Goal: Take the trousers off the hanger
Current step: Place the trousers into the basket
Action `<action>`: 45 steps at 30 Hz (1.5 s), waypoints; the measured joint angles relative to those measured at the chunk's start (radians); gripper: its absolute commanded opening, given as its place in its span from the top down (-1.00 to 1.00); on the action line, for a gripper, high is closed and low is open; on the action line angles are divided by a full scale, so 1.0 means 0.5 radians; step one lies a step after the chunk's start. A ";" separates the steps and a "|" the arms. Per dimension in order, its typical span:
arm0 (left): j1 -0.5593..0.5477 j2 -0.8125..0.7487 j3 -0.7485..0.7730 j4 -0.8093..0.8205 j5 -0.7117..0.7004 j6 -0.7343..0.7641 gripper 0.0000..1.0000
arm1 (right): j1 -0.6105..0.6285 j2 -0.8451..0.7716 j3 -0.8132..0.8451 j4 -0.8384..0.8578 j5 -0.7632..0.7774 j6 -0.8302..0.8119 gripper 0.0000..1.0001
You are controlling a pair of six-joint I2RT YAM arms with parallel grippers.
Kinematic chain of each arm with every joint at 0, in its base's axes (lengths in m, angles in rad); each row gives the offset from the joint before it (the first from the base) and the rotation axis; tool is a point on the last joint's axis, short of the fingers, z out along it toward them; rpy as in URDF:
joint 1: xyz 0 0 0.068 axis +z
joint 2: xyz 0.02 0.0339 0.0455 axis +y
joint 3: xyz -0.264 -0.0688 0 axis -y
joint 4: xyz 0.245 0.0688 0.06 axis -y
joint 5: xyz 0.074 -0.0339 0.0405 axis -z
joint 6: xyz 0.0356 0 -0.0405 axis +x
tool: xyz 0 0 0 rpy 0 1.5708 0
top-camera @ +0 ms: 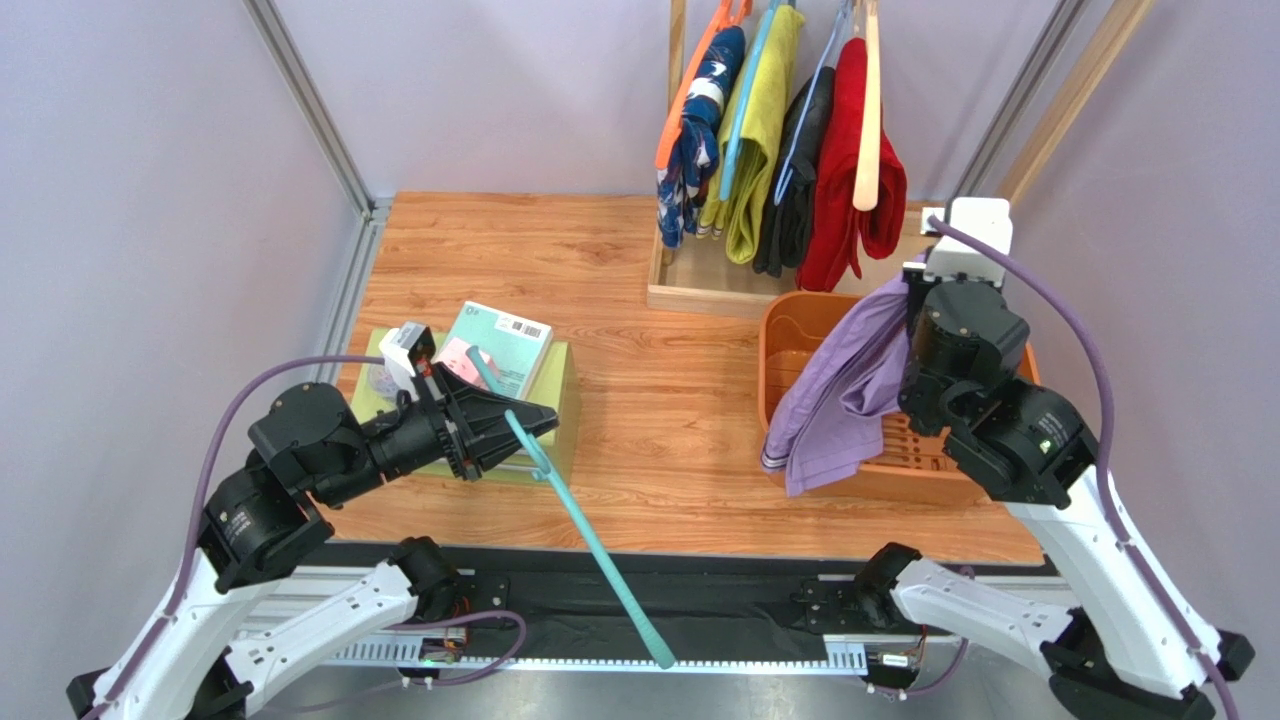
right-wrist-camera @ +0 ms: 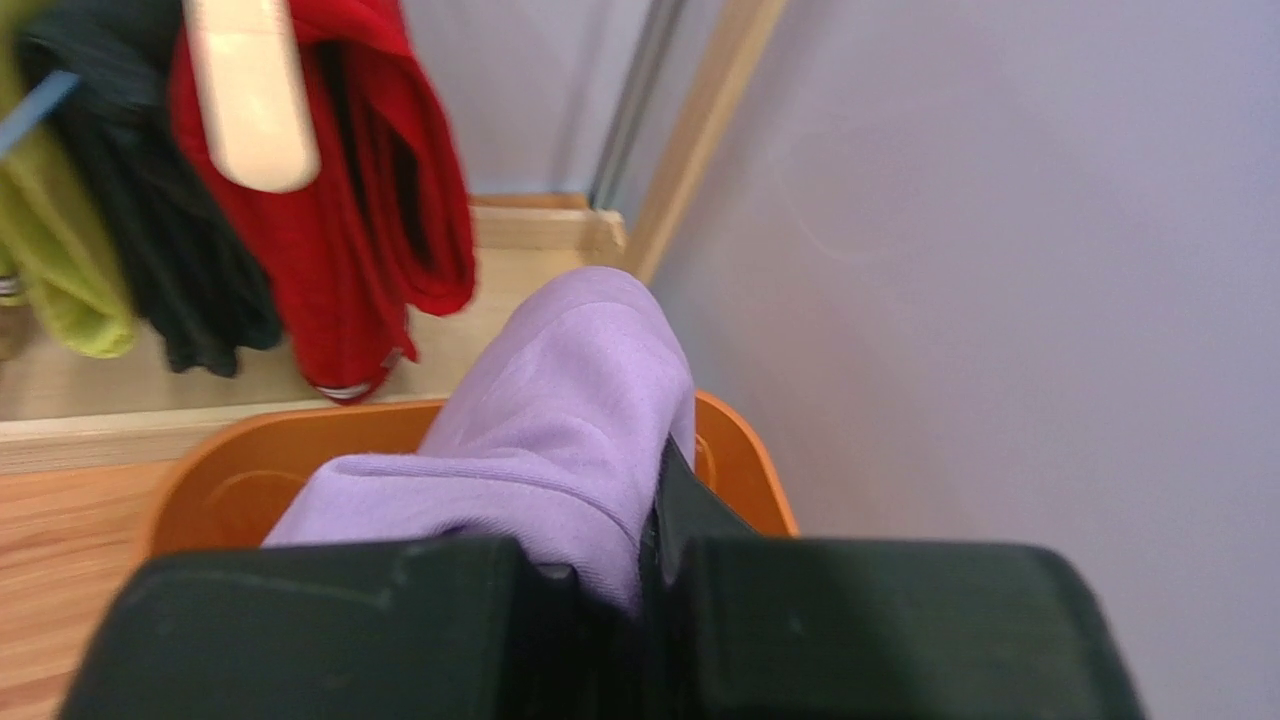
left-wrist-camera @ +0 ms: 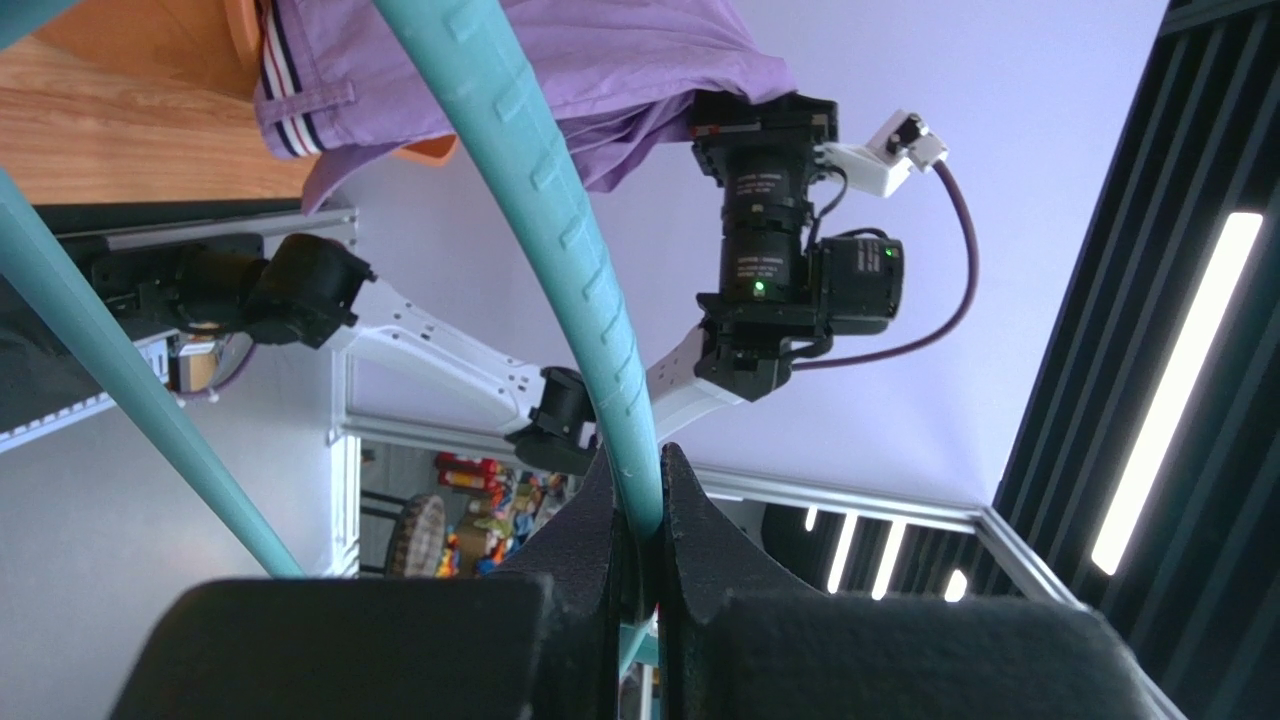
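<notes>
A: Where are the lilac trousers [top-camera: 842, 393] hanging?

B: They are dangling from the right gripper [right-wrist-camera: 648, 525] above the orange basket [top-camera: 792, 321]. The cloth is draping down and trailing over the basket's near left corner.

A: And how is that gripper holding them?

B: Its jaws are pinching tight on a fold of the purple cloth. In the right wrist view the cloth is bulging up just ahead of the fingers.

A: What is the other arm doing?

B: The left gripper [left-wrist-camera: 639, 488] is clamping the teal hanger [top-camera: 594, 548], jaws closed on the thin bar. The hanger is slanting from the gripper down towards the near edge of the table [top-camera: 661, 390], between the two arm bases and well apart from the lilac trousers.

A: Are the other garments lying anywhere near?

B: They are hanging side by side on the wooden rack [top-camera: 699, 285] at the far edge, just behind the basket. The red trousers [top-camera: 834, 225] are hanging on a wooden hanger [top-camera: 867, 120] nearest the right arm. To their left the black trousers [top-camera: 792, 195], the yellow-green trousers [top-camera: 763, 120] and the navy trousers [top-camera: 694, 150] are hanging in that order.

A: Is anything lying beside the left arm?

B: A pale box [top-camera: 504, 345] is resting on a green pad [top-camera: 559, 393], just beyond the left gripper.
</notes>
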 measured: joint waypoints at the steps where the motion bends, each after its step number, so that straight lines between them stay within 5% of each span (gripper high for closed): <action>1: -0.001 -0.006 0.000 -0.001 0.000 0.000 1.00 | -0.078 -0.015 -0.004 -0.040 -0.031 0.019 1.00; 9: 0.000 -0.018 -0.001 0.046 0.031 -0.002 1.00 | -0.548 -0.059 0.044 -0.323 -0.195 0.130 1.00; 17: -0.001 -0.013 -0.008 0.090 0.060 -0.002 1.00 | -0.598 0.075 -0.151 -0.425 -0.392 0.353 1.00; 24: -0.001 -0.068 -0.015 0.079 0.040 -0.004 1.00 | -0.597 0.591 -0.256 -0.523 -0.790 0.828 0.92; 27: -0.001 -0.112 -0.015 0.067 0.017 -0.008 1.00 | -0.594 0.745 -0.256 -0.596 -0.948 1.015 0.69; 34: -0.001 -0.127 -0.015 0.066 -0.001 -0.008 1.00 | -0.593 0.822 -0.256 -0.747 -1.161 1.159 -0.43; 40: -0.001 -0.090 -0.015 0.079 0.007 -0.008 1.00 | -0.591 0.723 -0.241 -0.944 -1.220 1.172 -0.81; 45: -0.001 0.003 -0.015 0.143 0.041 -0.004 1.00 | -0.581 0.391 -0.141 -1.154 -1.330 1.168 -0.92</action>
